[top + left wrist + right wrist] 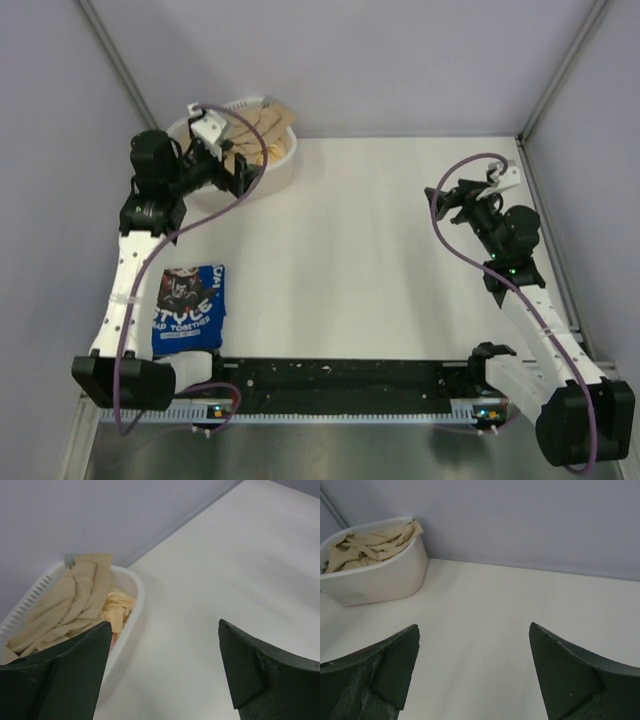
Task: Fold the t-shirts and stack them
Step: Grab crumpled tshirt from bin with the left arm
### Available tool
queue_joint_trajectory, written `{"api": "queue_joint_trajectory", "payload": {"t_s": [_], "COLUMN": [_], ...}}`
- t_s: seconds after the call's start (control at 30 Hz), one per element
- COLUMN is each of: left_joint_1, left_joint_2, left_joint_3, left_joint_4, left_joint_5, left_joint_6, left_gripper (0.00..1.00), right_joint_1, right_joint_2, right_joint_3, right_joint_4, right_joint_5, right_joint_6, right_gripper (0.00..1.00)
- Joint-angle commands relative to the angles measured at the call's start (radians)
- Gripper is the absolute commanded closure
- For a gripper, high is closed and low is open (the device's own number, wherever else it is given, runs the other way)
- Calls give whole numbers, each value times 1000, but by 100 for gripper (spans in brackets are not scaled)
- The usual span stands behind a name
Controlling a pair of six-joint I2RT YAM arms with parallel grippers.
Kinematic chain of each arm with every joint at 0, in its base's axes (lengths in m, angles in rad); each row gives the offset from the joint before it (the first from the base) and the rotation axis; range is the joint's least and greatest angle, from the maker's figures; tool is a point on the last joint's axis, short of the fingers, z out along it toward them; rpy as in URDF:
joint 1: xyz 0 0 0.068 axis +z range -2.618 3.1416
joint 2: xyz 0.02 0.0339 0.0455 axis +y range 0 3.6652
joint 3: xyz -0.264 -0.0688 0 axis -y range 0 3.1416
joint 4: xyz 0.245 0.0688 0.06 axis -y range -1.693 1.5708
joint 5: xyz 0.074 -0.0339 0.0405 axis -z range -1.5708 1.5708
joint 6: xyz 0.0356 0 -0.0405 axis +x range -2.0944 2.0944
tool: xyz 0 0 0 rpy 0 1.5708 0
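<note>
Gripper of left arm [165,625] hovers above basket rim [138,587].

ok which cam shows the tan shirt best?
Left wrist: the tan t-shirt fills the white basket close up, folds clear, though a finger hides its near edge. Right wrist shows it farther off, bunched in the basket. Top external shows only a bit, partly covered by the left arm.

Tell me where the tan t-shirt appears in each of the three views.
Top external: tan t-shirt upper left, in the white basket.
Left wrist: tan t-shirt at left, heaped in the white basket.
Right wrist: tan t-shirt upper left, in the white basket.
Shared landmark: the white basket.
</note>
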Motion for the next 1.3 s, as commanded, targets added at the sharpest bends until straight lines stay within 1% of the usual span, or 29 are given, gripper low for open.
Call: {"api": "queue_joint_trajectory", "payload": {"t_s": [0.0,0.03,0.13,0.2,0.27,0.3,0.37,0.43,0.5,0.57,0.63,0.67,0.7,0.73,0.77,0.83,0.87,1.07,1.27], "left_joint_1": [4,4,8,18,27,60,80,91,94,93,94,94,96,99,99,102,102,102,100], "left_joint_2": [262,375,638,794,929,989,1065,1102,1148,1195,1228,1240,1249,1254,1252,1223,1202,1001,808], "left_joint_3": [302,396,667,900,1069,1142,1191,1170,1167,1176,1173,1172,1168,1168,1167,1159,1153,1104,1104], "left_joint_4": [-222,-265,-392,-457,-496,-508,-485,-428,-416,-446,-465,-470,-471,-465,-454,-424,-411,-347,-365], "left_joint_5": [-237,-271,-394,-504,-576,-604,-676,-753,-776,-769,-776,-782,-793,-802,-817,-827,-819,-744,-700], "left_joint_6": [-37,-50,-80,-85,-80,-74,-48,-15,18,32,48,58,67,73,67,46,39,13,16], "left_gripper": [10,12,16,16,16,14,10,6,5,4,3,5,9,17,37,85,100,100,100], "right_joint_1": [72,80,84,84,87,89,92,93,100,100,101,101,100,100,100,101,101,104,119], "right_joint_2": [32,41,64,75,87,96,116,136,150,164,179,187,196,202,210,225,228,228,213], "right_joint_3": [122,142,173,181,181,181,182,181,179,176,179,181,182,185,188,198,204,218,225], "right_joint_4": [-196,-225,-268,-274,-274,-276,-285,-293,-294,-296,-296,-294,-293,-291,-291,-291,-293,-307,-319], "right_joint_5": [-93,-86,-89,-94,-105,-111,-109,-117,-131,-129,-129,-129,-131,-134,-138,-146,-149,-171,-188], "right_joint_6": [-6,-20,-28,-28,-29,-35,-47,-54,-66,-78,-84,-89,-92,-94,-95,-95,-92,-87,-83], "right_gripper": [11,12,12,13,13,13,14,14,14,14,14,14,14,14,14,14,14,14,14]}}
